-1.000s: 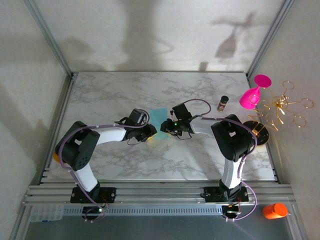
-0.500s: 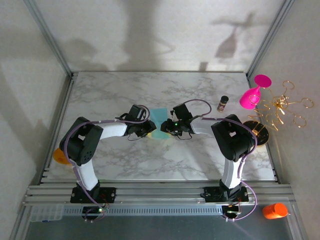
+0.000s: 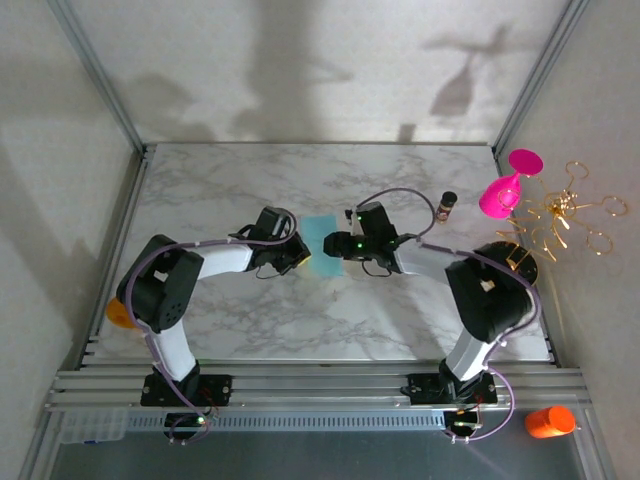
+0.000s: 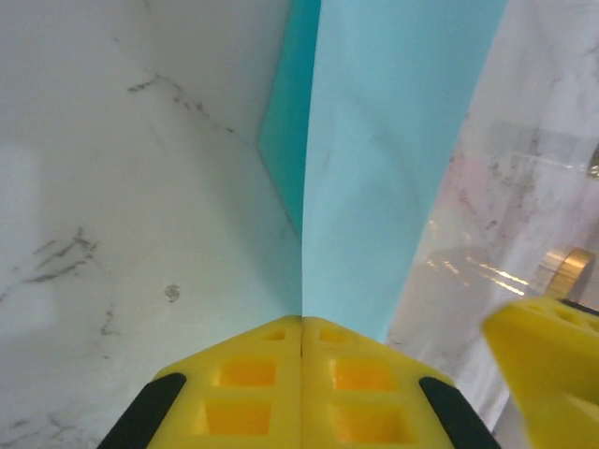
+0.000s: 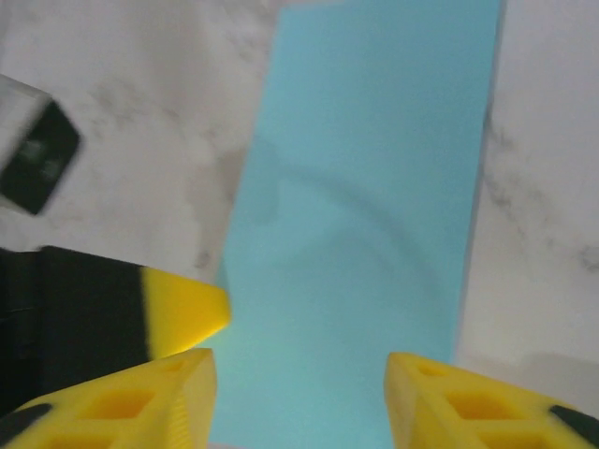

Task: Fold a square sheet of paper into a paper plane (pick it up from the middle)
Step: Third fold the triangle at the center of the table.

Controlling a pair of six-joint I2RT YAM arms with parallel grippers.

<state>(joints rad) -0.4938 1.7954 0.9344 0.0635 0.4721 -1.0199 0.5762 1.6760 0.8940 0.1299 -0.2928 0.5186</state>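
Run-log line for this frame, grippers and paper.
left gripper: shut on paper sheet | right gripper: open above sheet | sheet: folded to rectangle

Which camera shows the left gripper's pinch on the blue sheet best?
Left wrist: the left gripper is clamped shut on the sheet, the paper visible right at the seam. Top external shows the pinch tiny; right wrist shows the sheet's face ahead of the open right gripper.

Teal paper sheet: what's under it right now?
Marble table shows beside the square sheet of paper, whose near edge sits in the left gripper's shut jaws. Whatever lies directly beneath the sheet is covered.
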